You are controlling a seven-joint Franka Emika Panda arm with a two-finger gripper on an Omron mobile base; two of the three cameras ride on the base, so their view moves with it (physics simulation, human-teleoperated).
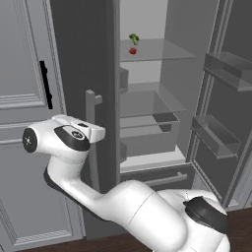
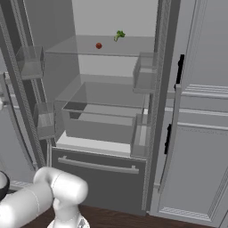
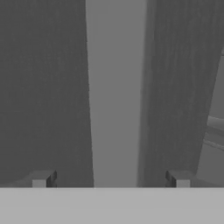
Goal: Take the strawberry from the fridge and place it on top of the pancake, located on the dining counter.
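Observation:
The fridge [image 1: 78, 59] stands with both doors swung out. The tiny red strawberry [image 1: 133, 50] lies on an upper glass shelf, also seen in the right base view [image 2: 99, 45]. My gripper [image 1: 97, 132] is at the left door's long bar handle [image 1: 91, 147], well below and left of the strawberry. In the hand view the gripper [image 3: 111, 179] is open, its fingertips [image 3: 43, 178] standing apart on either side of the handle [image 3: 116, 96] without touching it. The pancake and the dining counter are out of view.
A small green leafy vegetable [image 1: 134, 38] sits just behind the strawberry on the same shelf. Clear door bins [image 1: 216, 135] line the right door. A clear drawer [image 2: 102, 120] and a freezer drawer [image 2: 98, 178] lie below. Paneled grey cabinets [image 1: 22, 74] flank the fridge.

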